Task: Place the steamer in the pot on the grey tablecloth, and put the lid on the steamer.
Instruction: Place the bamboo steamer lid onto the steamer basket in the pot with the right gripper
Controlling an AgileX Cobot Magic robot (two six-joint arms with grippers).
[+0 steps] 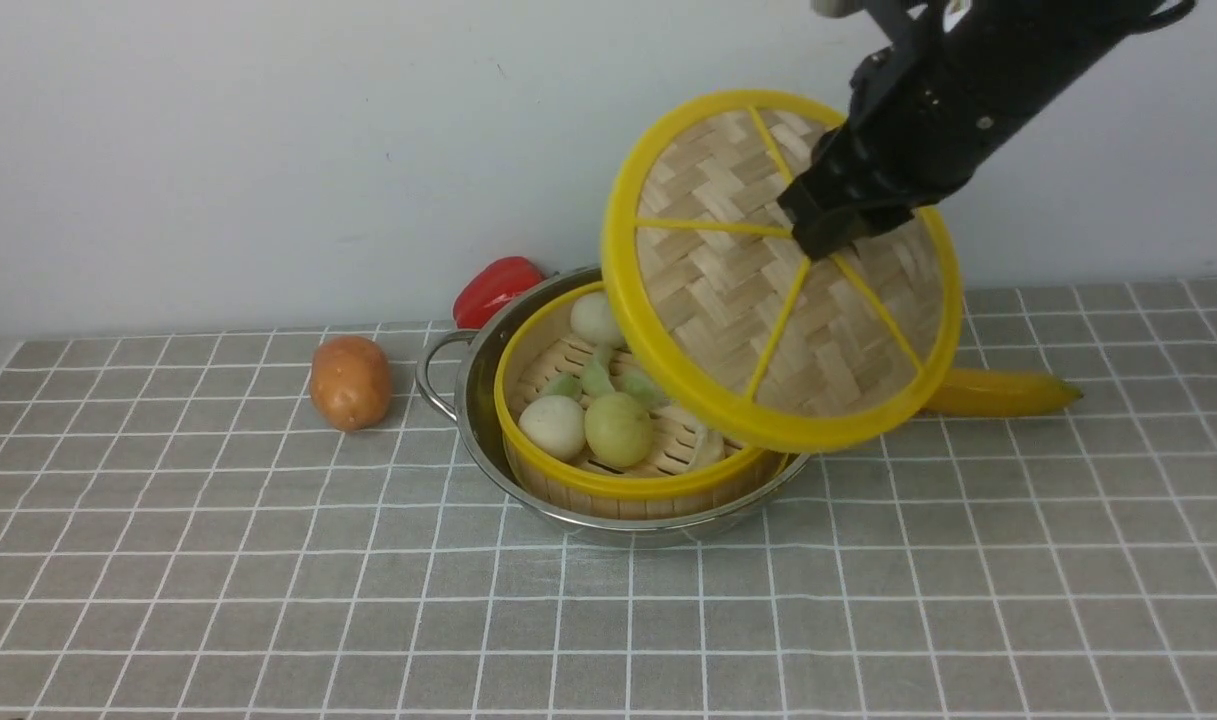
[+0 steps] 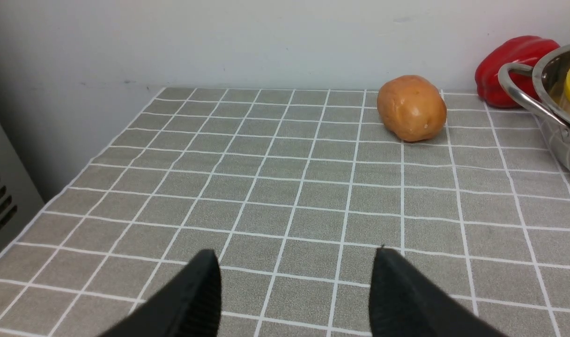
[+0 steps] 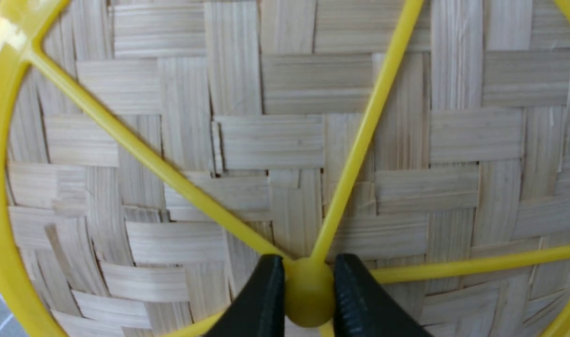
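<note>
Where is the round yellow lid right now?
In the front view, the lid hangs tilted, right of centre, gripped at its hub by the right gripper, above the right edge of the steamer in the pot.

- Two tools: left tool [image 2: 296, 252], right tool [image 3: 308, 262].
- One lid [image 1: 728, 290].
- One steamer [image 1: 608, 487], one pot [image 1: 476, 420], one grey tablecloth [image 1: 268, 600].
- One potato [image 1: 349, 382], one red pepper [image 1: 496, 288], one banana [image 1: 998, 393].
- Three round balls [image 1: 596, 318] [image 1: 553, 425] [image 1: 618, 428] showing in the steamer.

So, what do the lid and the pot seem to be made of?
The lid: woven pale bamboo-like strips, matte, with a glossy yellow rim and spokes, probably plastic. The pot: polished metal, likely stainless steel, judging by its mirror-like reflections.
</note>
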